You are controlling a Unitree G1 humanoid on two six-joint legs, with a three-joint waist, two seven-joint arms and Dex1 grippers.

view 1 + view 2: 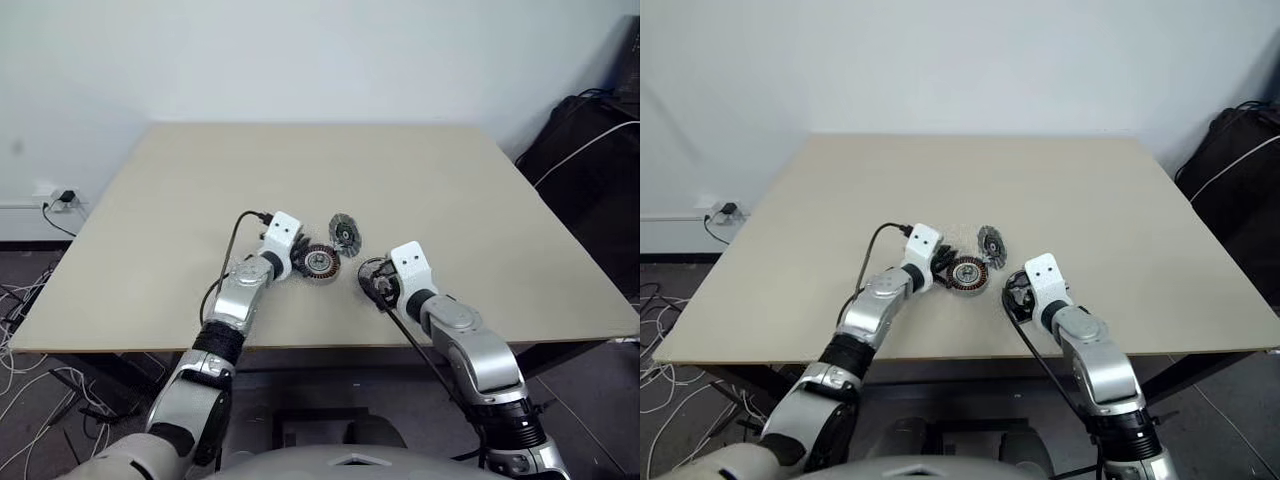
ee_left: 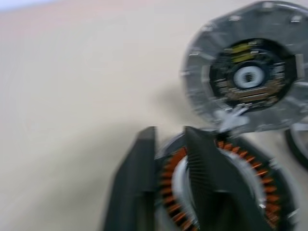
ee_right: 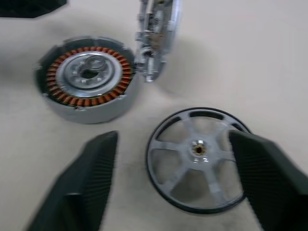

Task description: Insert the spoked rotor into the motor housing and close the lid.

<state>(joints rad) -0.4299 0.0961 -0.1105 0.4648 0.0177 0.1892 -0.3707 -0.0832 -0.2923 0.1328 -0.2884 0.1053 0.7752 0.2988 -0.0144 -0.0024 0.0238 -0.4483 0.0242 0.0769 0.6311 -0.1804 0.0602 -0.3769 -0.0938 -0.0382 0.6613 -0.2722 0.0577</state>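
Observation:
The motor housing, a shallow metal cup with copper windings, sits near the middle of the tan table. The lid stands on edge right behind it, its dark centre facing my left wrist camera. My left gripper is nearly shut in the air beside the housing, with nothing between its fingers. The spoked rotor lies flat on the table to the right of the housing. My right gripper hangs open over it, one finger on each side.
The table has broad bare areas to the left, right and back. A black bag with a white cable stands past the table's right edge. A wall socket and cables sit low on the left.

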